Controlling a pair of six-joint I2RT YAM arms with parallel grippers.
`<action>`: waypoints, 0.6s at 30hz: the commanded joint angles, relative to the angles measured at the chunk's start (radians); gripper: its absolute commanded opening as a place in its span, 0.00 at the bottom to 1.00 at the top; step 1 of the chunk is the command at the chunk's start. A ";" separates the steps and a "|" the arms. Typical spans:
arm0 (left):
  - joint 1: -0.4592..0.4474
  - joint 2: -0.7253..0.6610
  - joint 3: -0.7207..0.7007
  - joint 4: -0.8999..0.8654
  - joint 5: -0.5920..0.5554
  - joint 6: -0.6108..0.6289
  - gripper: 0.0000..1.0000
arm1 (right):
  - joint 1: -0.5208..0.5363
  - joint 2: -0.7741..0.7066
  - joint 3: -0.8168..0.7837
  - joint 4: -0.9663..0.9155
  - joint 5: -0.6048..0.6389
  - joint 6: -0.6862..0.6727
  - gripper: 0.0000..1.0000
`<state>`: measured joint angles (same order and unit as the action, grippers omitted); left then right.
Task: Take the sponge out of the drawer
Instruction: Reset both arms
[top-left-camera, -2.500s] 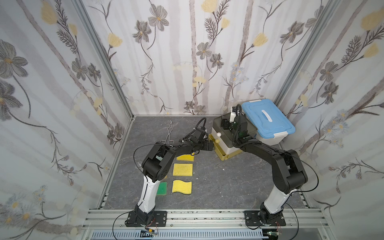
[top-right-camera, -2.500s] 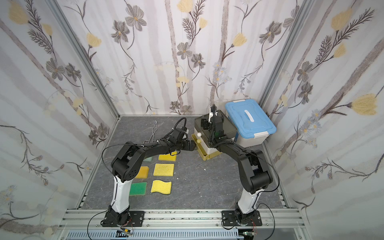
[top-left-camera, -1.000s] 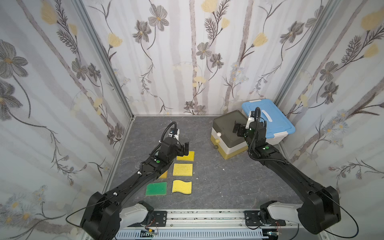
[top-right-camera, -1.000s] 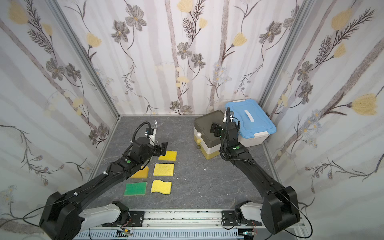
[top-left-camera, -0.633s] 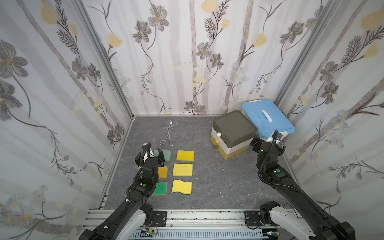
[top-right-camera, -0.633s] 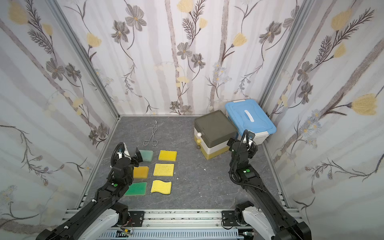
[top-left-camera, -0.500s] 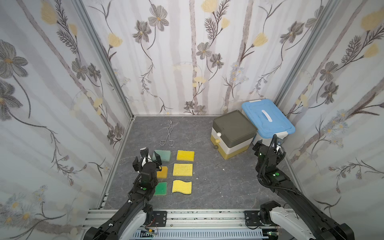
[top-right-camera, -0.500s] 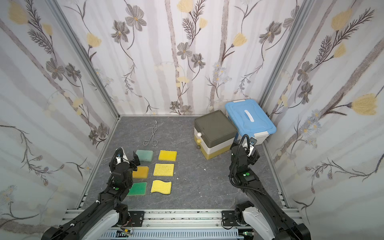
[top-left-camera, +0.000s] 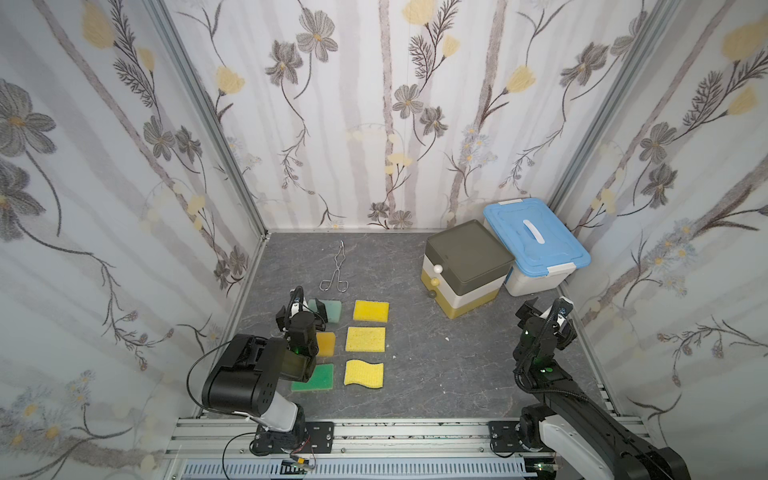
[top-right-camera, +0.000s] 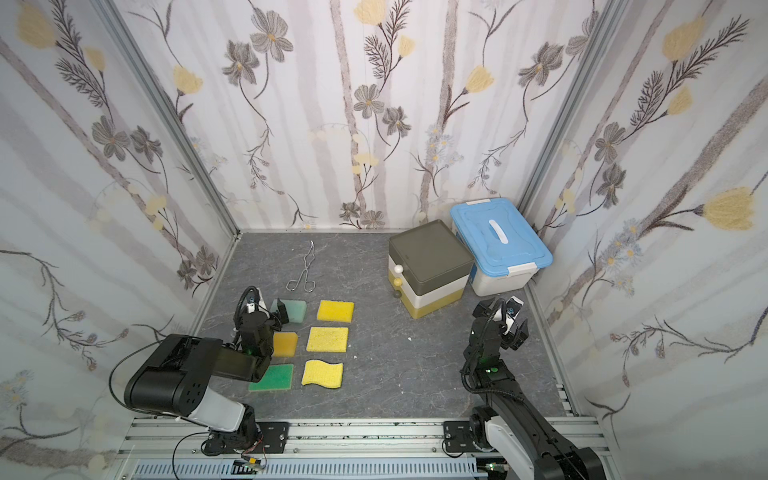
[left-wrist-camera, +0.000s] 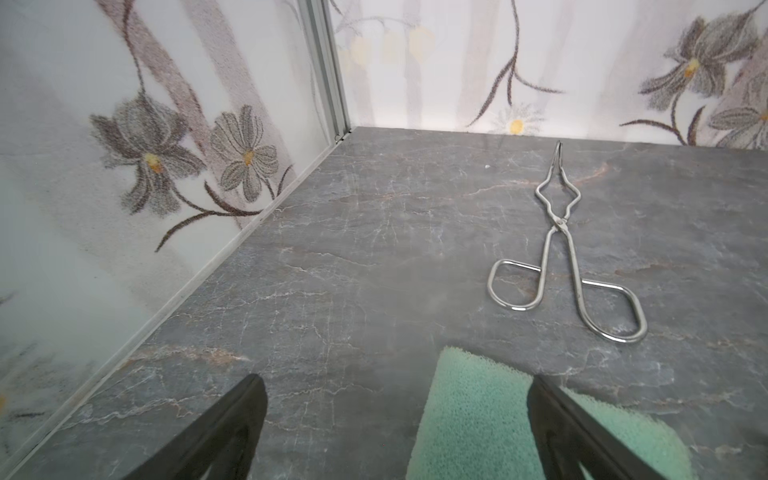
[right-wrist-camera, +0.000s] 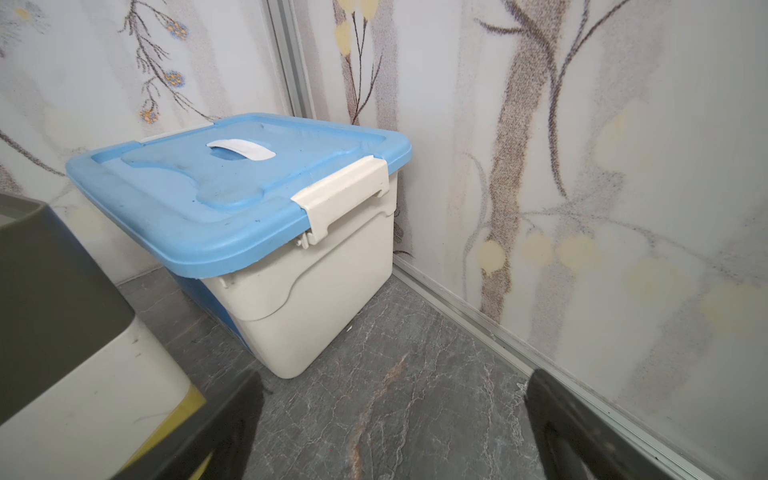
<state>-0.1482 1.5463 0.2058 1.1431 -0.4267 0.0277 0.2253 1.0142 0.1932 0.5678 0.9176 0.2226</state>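
1. drawer unit (top-left-camera: 465, 266): all drawers look shut, contents hidden.
2. mint sponge (left-wrist-camera: 478, 411): flat on table (top-left-camera: 415, 374), well apart from unit on the L-arm side, w/ five other sponges (top-left-camera: 365, 338).
3. left gripper (left-wrist-camera: 397, 386): jaws spread, empty, over the mint sponge's edge.
4. right gripper (right-wrist-camera: 395, 378): jaws spread, empty, near unit.
5. Judgement: removal prob. done, nothing obvious left.

Both top views looked down from high above the near edge, sharing the whole floor (top-left-camera: 415, 374). The left wrist camera sat low and close, facing the tongs (left-wrist-camera: 561, 222) and far left corner. The right wrist camera, likewise low, faced the blue-lidded box (right-wrist-camera: 232, 195) and drawer unit (right-wrist-camera: 62, 270) at far right.
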 joint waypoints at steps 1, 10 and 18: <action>0.014 0.008 0.023 0.105 0.076 0.021 1.00 | -0.016 0.041 -0.010 0.165 -0.038 -0.028 1.00; 0.116 0.026 0.163 -0.178 0.205 -0.069 1.00 | -0.031 0.245 0.000 0.418 -0.076 -0.117 1.00; 0.117 0.028 0.165 -0.178 0.201 -0.069 1.00 | -0.066 0.406 0.004 0.660 -0.313 -0.182 1.00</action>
<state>-0.0326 1.5761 0.3645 0.9611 -0.2348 -0.0315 0.1650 1.3838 0.2062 1.0683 0.7238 0.0814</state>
